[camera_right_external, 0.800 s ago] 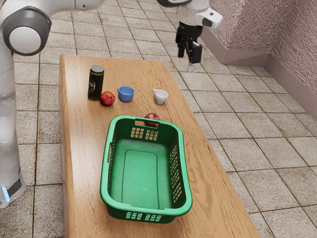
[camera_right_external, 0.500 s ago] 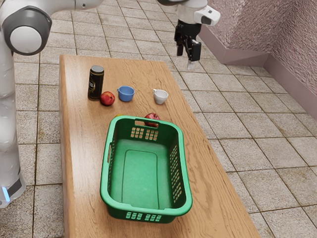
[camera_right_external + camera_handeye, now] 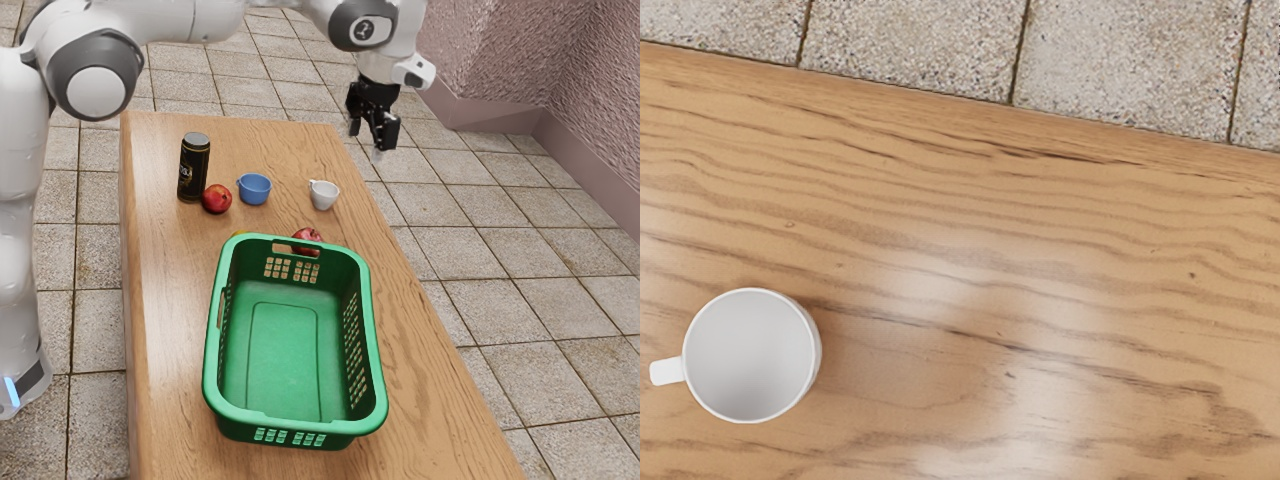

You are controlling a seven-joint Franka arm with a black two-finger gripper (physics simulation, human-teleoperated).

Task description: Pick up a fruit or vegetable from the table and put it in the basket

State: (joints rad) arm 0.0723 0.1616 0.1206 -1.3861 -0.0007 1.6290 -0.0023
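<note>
My gripper [image 3: 373, 131] hangs high near the table's far right edge in the exterior view, its two fingers apart with nothing between them. One red fruit [image 3: 217, 199] rests against the foot of the black can. Another red fruit [image 3: 307, 238] sits just behind the green basket [image 3: 376, 385], partly hidden by its rim. A bit of something yellow [image 3: 240, 234] peeks out behind the same rim. Inside the basket the bottom is bare.
A black can [image 3: 194, 168] stands upright at the table's far left in the exterior view. Near it is a blue cup [image 3: 255, 190]. The white cup [image 3: 323, 195] stands closer to my gripper; the wrist view has this white cup [image 3: 750, 356] at the lower left, well away from the wooden table [image 3: 1040, 260] edge.
The arm has shifted, and my gripper has come lower and slightly toward the exterior view's left. Fruits, cups, can and basket have stayed where they were.
</note>
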